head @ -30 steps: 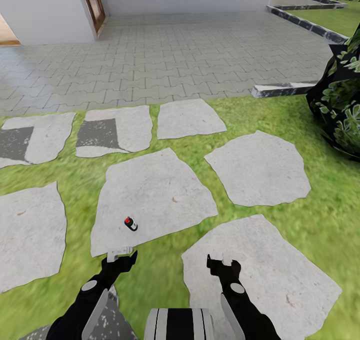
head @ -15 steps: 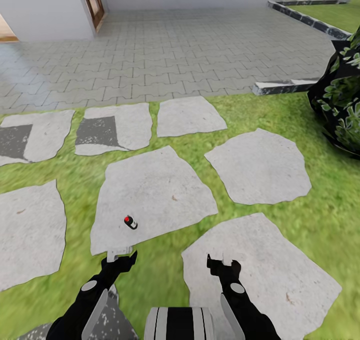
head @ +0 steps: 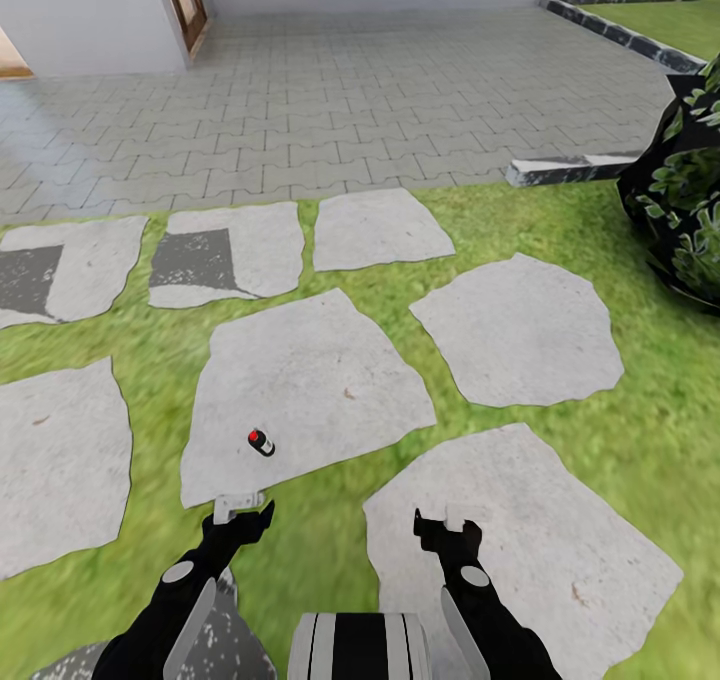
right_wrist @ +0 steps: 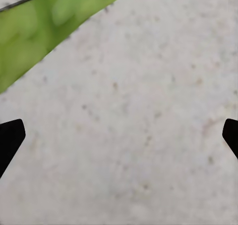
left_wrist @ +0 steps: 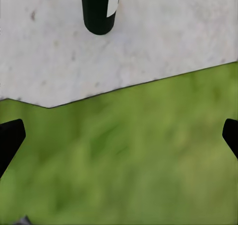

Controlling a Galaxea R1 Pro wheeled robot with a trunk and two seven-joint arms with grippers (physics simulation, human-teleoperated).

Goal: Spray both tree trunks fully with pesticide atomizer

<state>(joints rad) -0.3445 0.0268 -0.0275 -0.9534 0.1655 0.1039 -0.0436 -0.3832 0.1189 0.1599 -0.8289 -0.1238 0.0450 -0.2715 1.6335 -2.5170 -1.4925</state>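
A green lawn (head: 300, 550) set with flat grey stepping stones lies in front of you, with a paved patio (head: 350, 100) and a white house wall (head: 90, 10) beyond. The pesticide atomizer (head: 261, 443), small and black with a red cap, stands upright on the middle stone (head: 300, 390), just ahead of your left gripper (head: 238, 505). Your left gripper hangs over grass at that stone's edge, fingers spread wide and empty. Your right gripper (head: 447, 520) hovers over the nearer stone (head: 520, 550), fingers also apart
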